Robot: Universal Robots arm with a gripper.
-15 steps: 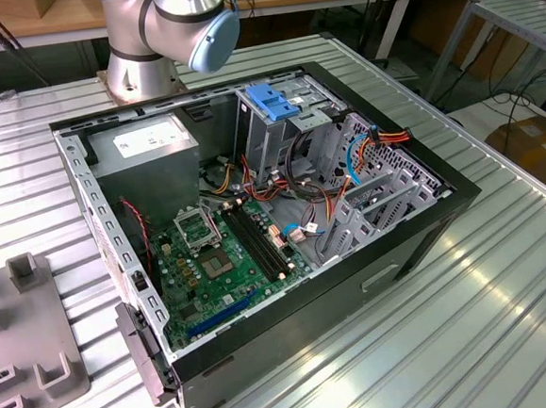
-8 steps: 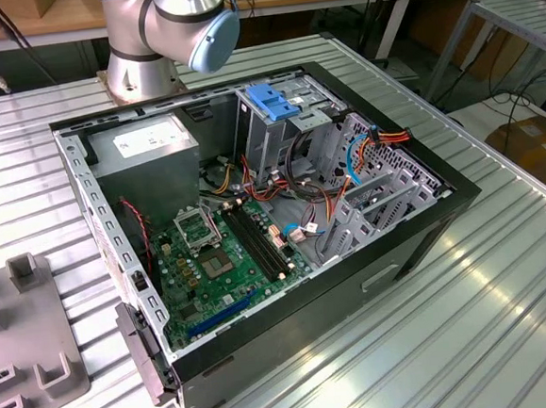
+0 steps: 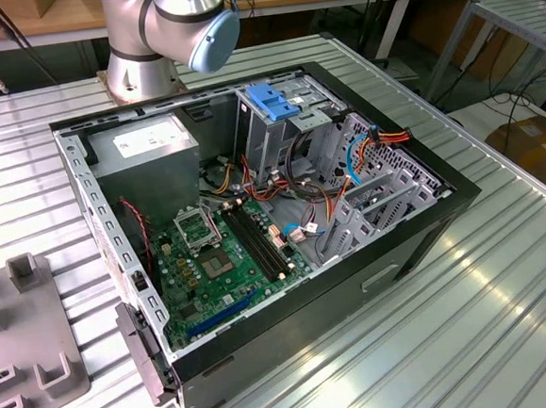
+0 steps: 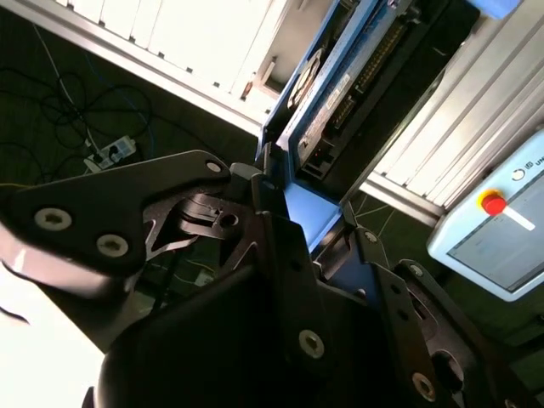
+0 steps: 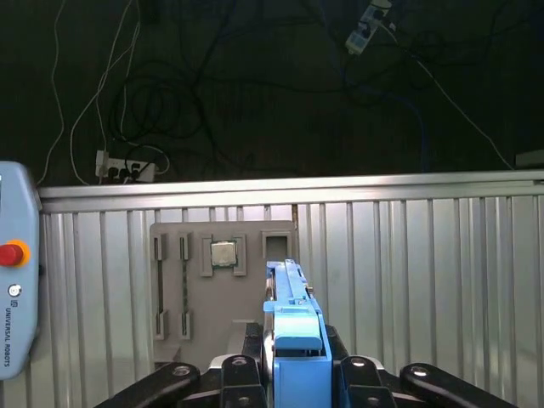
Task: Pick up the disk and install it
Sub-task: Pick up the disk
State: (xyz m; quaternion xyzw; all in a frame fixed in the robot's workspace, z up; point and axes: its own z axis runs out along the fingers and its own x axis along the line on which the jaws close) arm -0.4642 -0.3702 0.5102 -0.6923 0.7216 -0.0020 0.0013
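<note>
Pickup done, install pending: the gripper carries the blue-framed disk edge-on, pinched between its jaws above the bench. Beyond the jaws, a grey tray holds a chip. The open computer case holds a circuit board and cables. Seating the disk likely calls for squaring it to the drive cage.

Black gripper, silver-and-blue arm
</note>
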